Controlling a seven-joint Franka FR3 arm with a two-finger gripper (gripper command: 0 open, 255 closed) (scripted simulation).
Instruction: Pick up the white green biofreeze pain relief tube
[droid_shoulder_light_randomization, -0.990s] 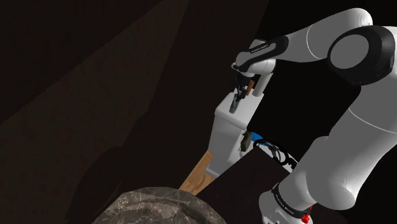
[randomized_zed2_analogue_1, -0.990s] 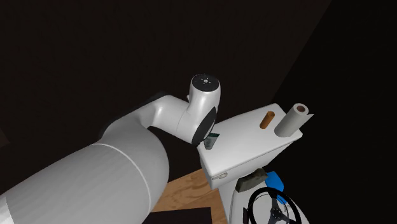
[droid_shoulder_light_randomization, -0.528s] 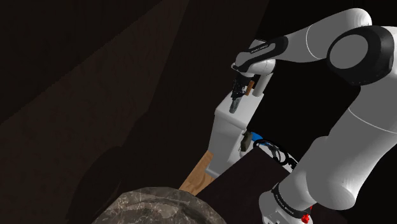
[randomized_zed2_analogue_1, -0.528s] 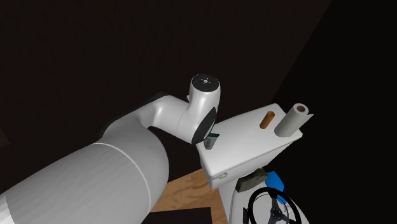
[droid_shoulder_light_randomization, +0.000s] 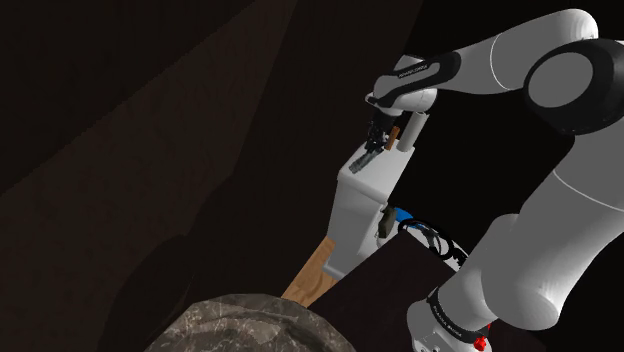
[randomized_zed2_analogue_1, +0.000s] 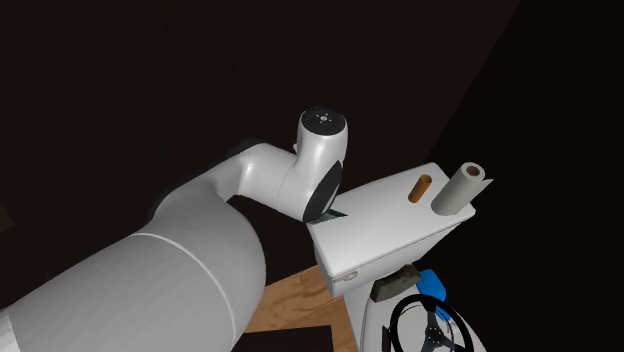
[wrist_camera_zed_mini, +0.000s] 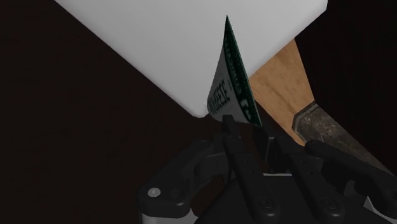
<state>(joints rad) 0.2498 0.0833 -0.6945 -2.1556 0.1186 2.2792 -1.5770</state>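
While the claw (wrist_camera_zed_mini: 245, 137) is clamped on its near end, the white-and-green tube (wrist_camera_zed_mini: 232, 89) points lengthwise straight away from the fingers. It is flat, tapers to a thin edge, and has dark green lettering along it. It sits over the corner of the smooth white surface (wrist_camera_zed_mini: 191, 44). In the second exterior view, a paper roll (randomized_zed2_analogue_1: 462, 187) stands at its three o'clock.
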